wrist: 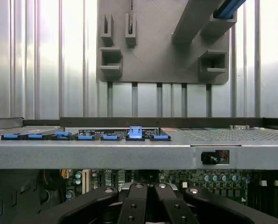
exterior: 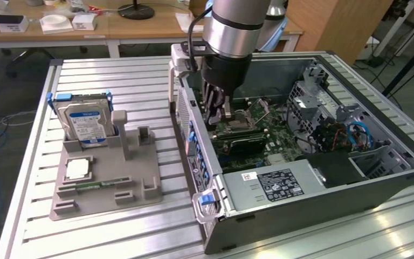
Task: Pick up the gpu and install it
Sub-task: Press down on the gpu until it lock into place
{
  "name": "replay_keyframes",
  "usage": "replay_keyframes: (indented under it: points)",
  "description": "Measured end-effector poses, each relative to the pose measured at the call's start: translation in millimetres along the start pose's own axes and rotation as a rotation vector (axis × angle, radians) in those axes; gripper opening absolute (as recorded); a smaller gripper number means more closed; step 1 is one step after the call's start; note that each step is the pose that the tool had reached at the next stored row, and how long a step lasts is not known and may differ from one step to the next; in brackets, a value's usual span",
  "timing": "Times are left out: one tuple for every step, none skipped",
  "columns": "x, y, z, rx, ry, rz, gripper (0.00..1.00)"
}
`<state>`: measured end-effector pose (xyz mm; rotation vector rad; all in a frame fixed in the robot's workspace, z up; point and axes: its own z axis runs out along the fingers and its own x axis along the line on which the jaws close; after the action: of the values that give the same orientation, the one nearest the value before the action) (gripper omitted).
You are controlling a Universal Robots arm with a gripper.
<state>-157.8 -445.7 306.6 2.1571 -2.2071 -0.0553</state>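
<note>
Claw [exterior: 221, 116], closed (nothing visibly held), lowered inside open case [exterior: 379, 186] over motherboard [exterior: 261, 137]; grey holder [exterior: 103, 186] with hard drive [exterior: 86, 123] beside it on counter [exterior: 34, 178].

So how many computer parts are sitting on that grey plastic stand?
3: a silver hard drive with blue-white label upright at the far end, a square silver chip flat in the middle, a narrow green memory stick nearer the front.

Slatted metal table [exterior: 106, 226] w/ grey parts holder [exterior: 106, 186] & open PC case [exterior: 301, 162] on it.
</note>
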Motion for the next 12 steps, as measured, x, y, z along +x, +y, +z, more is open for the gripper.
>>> replay_keyframes:
  points:
    - [0.1, 0.2, 0.6, -0.0001, 0.0001, 0.0, 0.11]
    - [0.3, 0.3, 1.1, -0.0003, 0.0002, 0.0, 0.11]
    - [0.5, 0.4, 1.7, -0.0003, 0.0003, 0.0, 0.11]
    - [0.8, 0.6, 2.2, -0.0004, 0.0004, 0.0, 0.11]
    - [1.0, 0.7, 2.7, -0.0004, 0.0002, 0.0, 0.11]
    - [1.3, 0.8, 3.1, -0.0004, 0.0001, 0.0, 0.11]
    - [1.5, 0.9, 3.4, -0.0005, 0.0002, 0.0, 0.11]
    - [1.8, 0.9, 3.6, -0.0008, 0.0004, 0.0, 0.11]
    - [2.1, 0.9, 3.7, -0.001, 0.0008, 0.0, 0.11]
    - [2.3, 1.0, 3.9, -0.0012, 0.0011, 0.0, 0.11]
    - [2.4, 1.2, 4.1, -0.0015, 0.0014, 0.0, 0.11]
    - [2.5, 1.4, 4.3, -0.0018, 0.0019, 0.0, 0.11]
